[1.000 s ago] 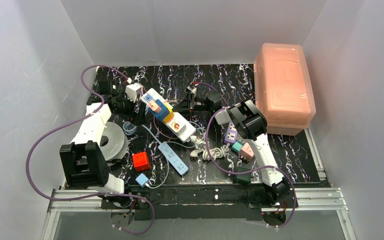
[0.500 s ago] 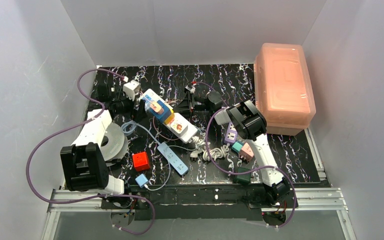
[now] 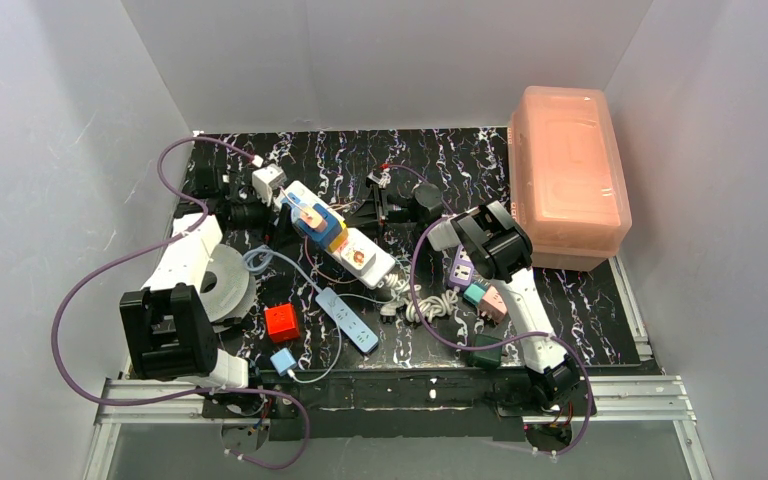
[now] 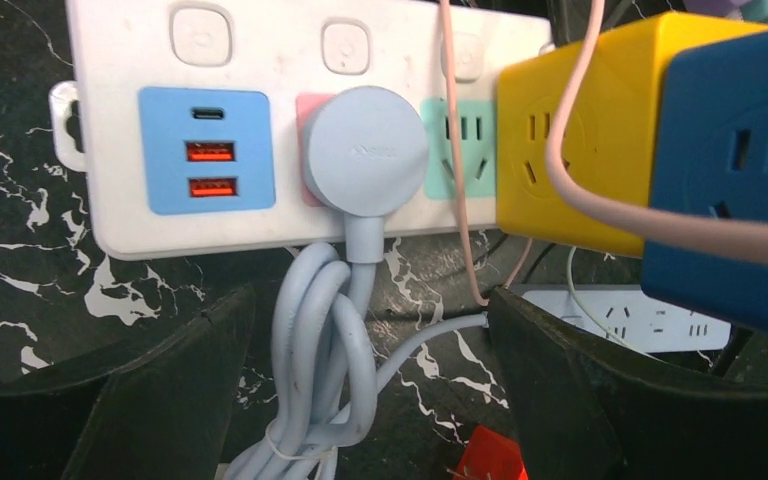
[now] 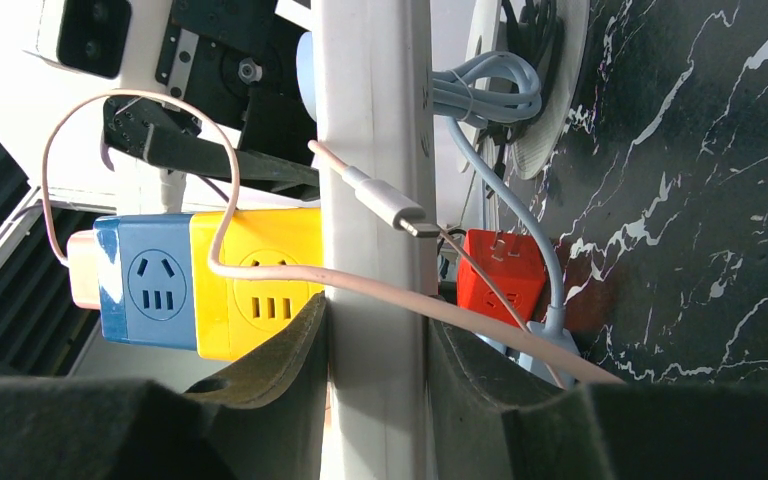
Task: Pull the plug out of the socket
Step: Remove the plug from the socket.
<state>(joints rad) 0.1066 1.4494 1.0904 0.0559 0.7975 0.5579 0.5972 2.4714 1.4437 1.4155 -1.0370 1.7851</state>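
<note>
Lying slantwise near the middle of the table (image 3: pixel 590 290), the socket (image 3: pixel 332 232) is seen with its far end close to the left arm's wrist. Its face is shown in the left wrist view: a blue USB panel (image 4: pixel 206 150) at the left, then a pink outlet, then a green outlet (image 4: pixel 457 148). The plug (image 4: pixel 368 150), round and pale blue, is seated flat in the pink outlet, which is almost covered by it. Its cord (image 4: pixel 332 340) is led straight down from the plug and is bundled in loops over the black surface.

The left gripper (image 4: pixel 370 310) is held wide open below the plug. Its dark fingers (image 4: pixel 175 390) are set on either side of the cord loops, apart from the plug, and nothing is gripped by them.

A yellow cube (image 4: pixel 570 140) is plugged into the socket just right of the green outlet, and a blue cube (image 4: pixel 735 150) is joined to its right side. A pink cable (image 4: pixel 600 200) is draped across both.

The right gripper (image 5: pixel 375 335) is closed partway on the socket, whose white body is seen edge-on and clamped between the two pads (image 5: pixel 280 370).

A red cube (image 3: pixel 282 322) is seen nearer the front of the table, apart from the socket, and an orange box (image 3: pixel 568 175) is set at the far right.
</note>
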